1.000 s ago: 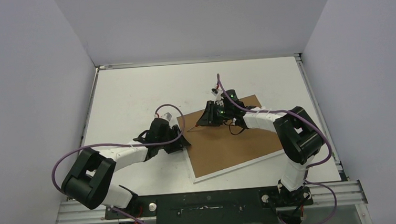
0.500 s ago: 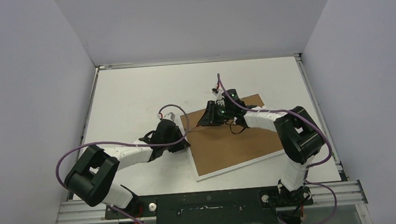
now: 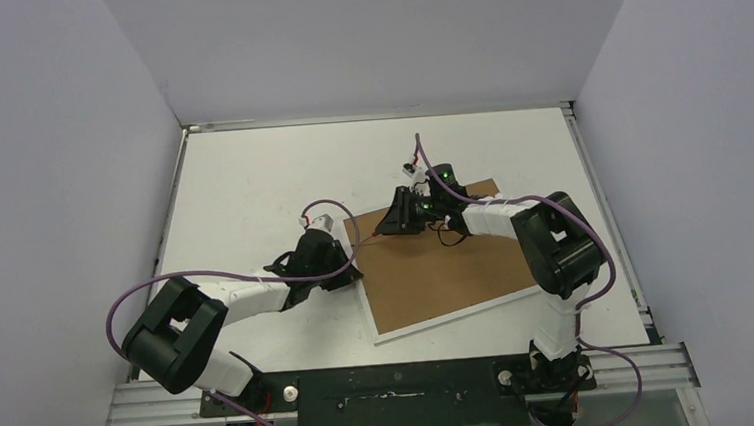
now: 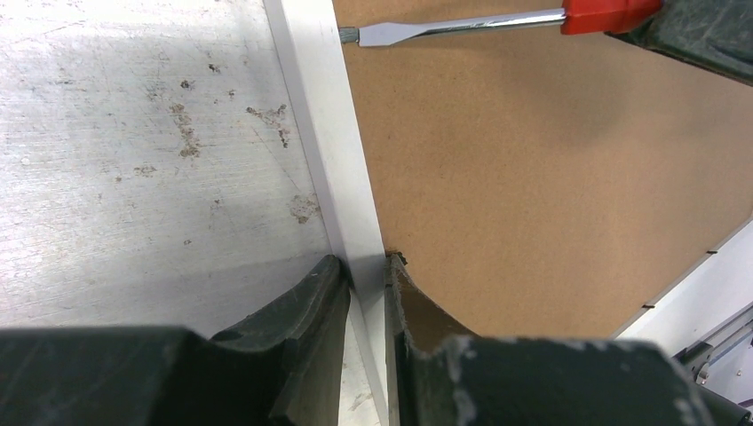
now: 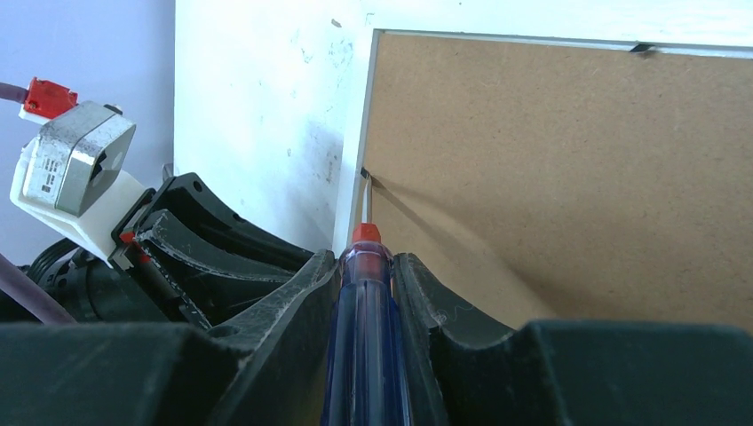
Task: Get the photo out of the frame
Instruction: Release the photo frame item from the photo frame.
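The frame (image 3: 437, 269) is found lying flat on the table (image 3: 250, 172), brown back upward, slightly askew to the table's edges and right of its middle. The photo is not exposed in any view; only the back and the narrow white strips are seen.

The left gripper (image 4: 362, 266) is placed at the frame's left strip, nearer the arm bases than the right gripper. It is clamped on that strip. One finger (image 4: 302, 311) is set on the table side and the other on the brown back. Both are pressed against the white strip, with no gap seen.

Farther along the same strip, by the far left corner, the right gripper (image 5: 365, 257) is held low over the back. A screwdriver (image 5: 364, 355) is gripped tightly between its fingers by the blue handle, with a red collar projecting ahead of them. The flat blade is slanted down to the back. Its tip is brought to the inner edge of the white strip, where a small dark tab (image 5: 365, 174) is noted. The frame is thus touched by the left fingers and by the blade tip. The two grippers are near each other but apart.

Beyond the blade, a grey module (image 5: 75, 169) with a red plug is seen on the left wrist. Its markings are too small to be read.
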Action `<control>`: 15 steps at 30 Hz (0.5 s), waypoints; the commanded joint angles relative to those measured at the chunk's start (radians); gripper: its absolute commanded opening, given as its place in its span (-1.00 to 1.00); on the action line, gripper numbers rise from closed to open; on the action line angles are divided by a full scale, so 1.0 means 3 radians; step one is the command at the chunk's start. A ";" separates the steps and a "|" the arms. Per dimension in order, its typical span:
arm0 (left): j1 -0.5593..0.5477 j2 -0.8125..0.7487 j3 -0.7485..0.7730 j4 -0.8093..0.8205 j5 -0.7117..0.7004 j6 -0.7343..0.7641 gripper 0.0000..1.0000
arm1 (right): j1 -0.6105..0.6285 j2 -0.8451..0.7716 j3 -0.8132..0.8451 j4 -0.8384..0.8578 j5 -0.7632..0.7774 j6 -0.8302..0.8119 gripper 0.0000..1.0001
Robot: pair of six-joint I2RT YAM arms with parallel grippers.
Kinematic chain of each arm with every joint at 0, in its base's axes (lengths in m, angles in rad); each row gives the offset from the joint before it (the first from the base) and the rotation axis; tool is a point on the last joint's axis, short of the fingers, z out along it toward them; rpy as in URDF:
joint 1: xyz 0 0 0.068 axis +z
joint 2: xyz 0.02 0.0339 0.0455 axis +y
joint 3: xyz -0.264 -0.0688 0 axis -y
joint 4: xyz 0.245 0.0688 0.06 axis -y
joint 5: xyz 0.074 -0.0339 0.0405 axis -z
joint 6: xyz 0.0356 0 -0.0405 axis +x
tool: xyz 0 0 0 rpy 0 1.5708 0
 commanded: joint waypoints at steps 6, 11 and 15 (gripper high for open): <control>-0.0031 0.0284 -0.0274 -0.0675 -0.0205 0.0283 -1.00 | 0.0011 0.0204 0.0132 0.0134 -0.0236 -0.0166 -1.00; -0.0032 0.0316 -0.0269 -0.0660 -0.0155 0.0354 -1.00 | 0.0007 0.0263 0.0167 0.0150 -0.0282 -0.0223 -1.00; -0.0029 0.0322 -0.0320 -0.0577 -0.0118 0.0376 -1.00 | 0.0014 0.0304 0.0157 0.0316 -0.0400 -0.0225 -1.00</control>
